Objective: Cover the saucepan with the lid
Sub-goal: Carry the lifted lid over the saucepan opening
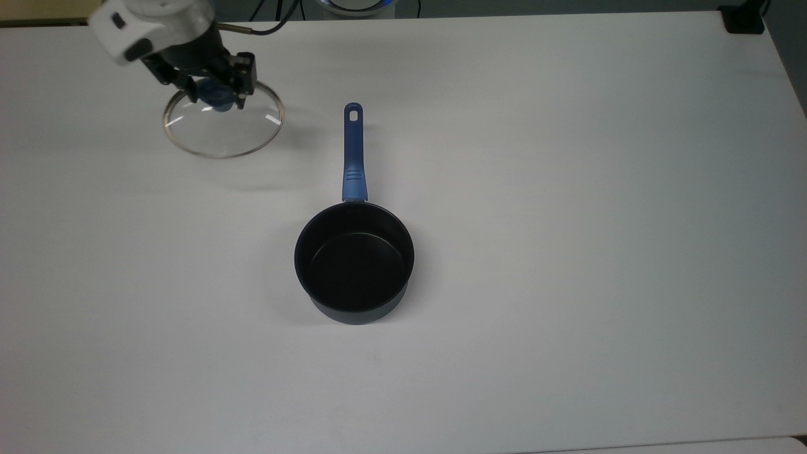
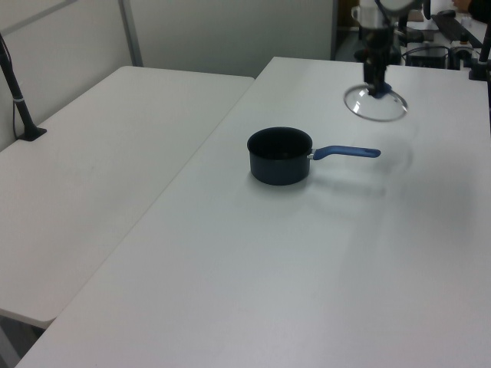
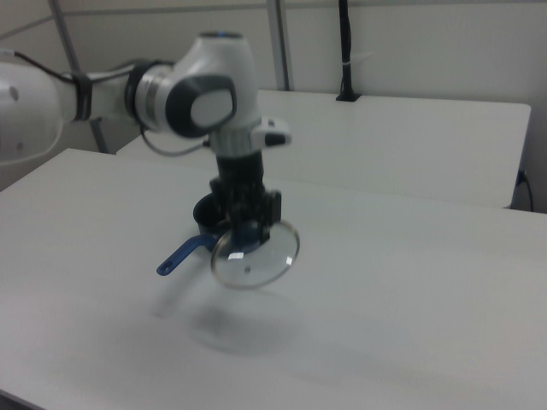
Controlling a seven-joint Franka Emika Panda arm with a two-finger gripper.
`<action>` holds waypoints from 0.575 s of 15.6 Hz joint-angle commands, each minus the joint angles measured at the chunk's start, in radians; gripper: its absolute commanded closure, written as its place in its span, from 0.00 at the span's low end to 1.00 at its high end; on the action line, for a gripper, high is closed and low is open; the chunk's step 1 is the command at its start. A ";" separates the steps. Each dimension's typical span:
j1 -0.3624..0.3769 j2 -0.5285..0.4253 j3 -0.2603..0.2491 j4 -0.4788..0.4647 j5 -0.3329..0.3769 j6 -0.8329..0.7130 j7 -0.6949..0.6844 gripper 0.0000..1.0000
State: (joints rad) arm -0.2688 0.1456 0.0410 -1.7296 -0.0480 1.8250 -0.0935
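Gripper (image 1: 215,88) pinches the round blue knob of the lid (image 1: 222,129), a clear glass disc with a thin steel rim, and holds it in the air above the smooth white worktop (image 1: 567,221). Well apart on the worktop stands the saucepan (image 1: 354,261), deep, round, matte black inside, its straight blue handle pointing toward the top view's upper edge.

In the top view, the gripper (image 1: 214,88) sits near the top view's upper left corner, its jaws closed on the blue knob (image 1: 217,98) of the lid (image 1: 223,127). The lid's glass disc spreads below the knob, with a faint shadow under it on the white counter (image 1: 567,252). The pan (image 1: 354,261) stands well apart, near the middle, open and black inside, its handle (image 1: 354,154) pointing toward the top edge.
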 commanded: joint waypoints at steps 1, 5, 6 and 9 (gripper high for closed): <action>0.107 0.234 -0.001 0.364 -0.004 -0.144 0.190 0.65; 0.209 0.296 -0.007 0.450 -0.001 -0.118 0.371 0.65; 0.232 0.327 -0.010 0.484 -0.001 -0.121 0.421 0.65; 0.279 0.403 -0.013 0.565 0.023 -0.127 0.576 0.66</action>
State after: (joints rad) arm -0.0396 0.4627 0.0495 -1.2909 -0.0481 1.7424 0.3522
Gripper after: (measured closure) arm 0.348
